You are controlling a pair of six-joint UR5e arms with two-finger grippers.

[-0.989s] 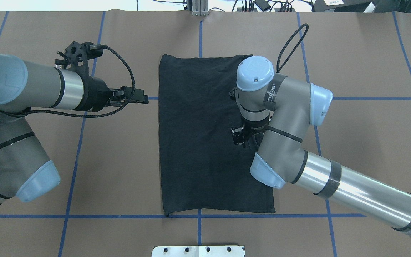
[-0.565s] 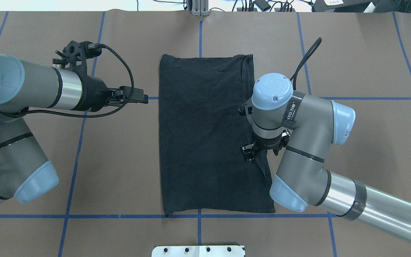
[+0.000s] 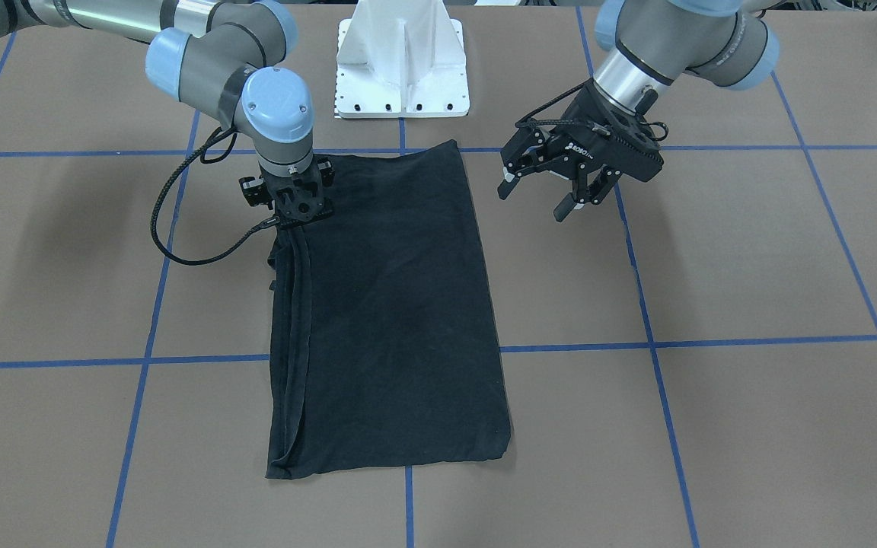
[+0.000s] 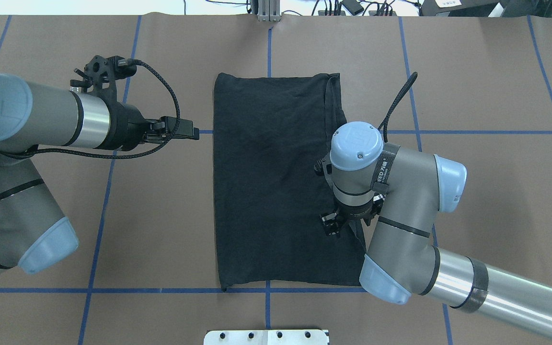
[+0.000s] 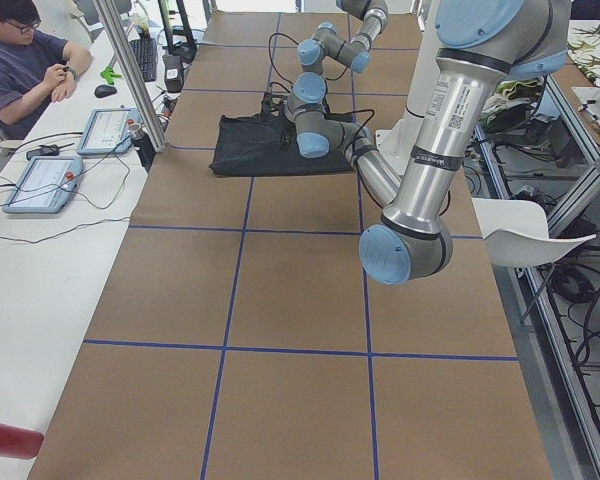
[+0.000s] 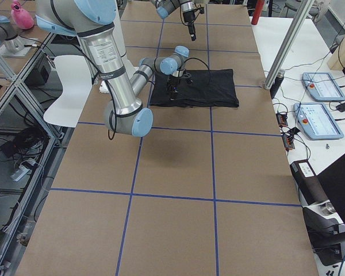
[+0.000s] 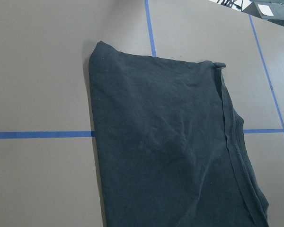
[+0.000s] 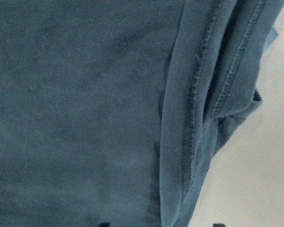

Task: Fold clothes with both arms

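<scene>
The front-facing view gives what the overhead one cannot: the left end effector (image 3: 534,202) hangs with its jaws spread wide, above bare bench (image 3: 751,266) just off the T-shirt (image 3: 393,320), beside its left long edge and not touching it. From overhead it shows only edge-on. The black T-shirt lies flat in the bench's middle as a long rectangle, plain side up, one short end towards the robot's edge. The right end effector (image 4: 332,225) is down at the shirt's right long edge, in the half nearer the robot, and its own wrist mostly covers it from above. Only the right wrist view tells its state: two dark fingertips (image 8: 102,224) peek in at the bottom, set apart over the stacked hems, so it stands open
</scene>
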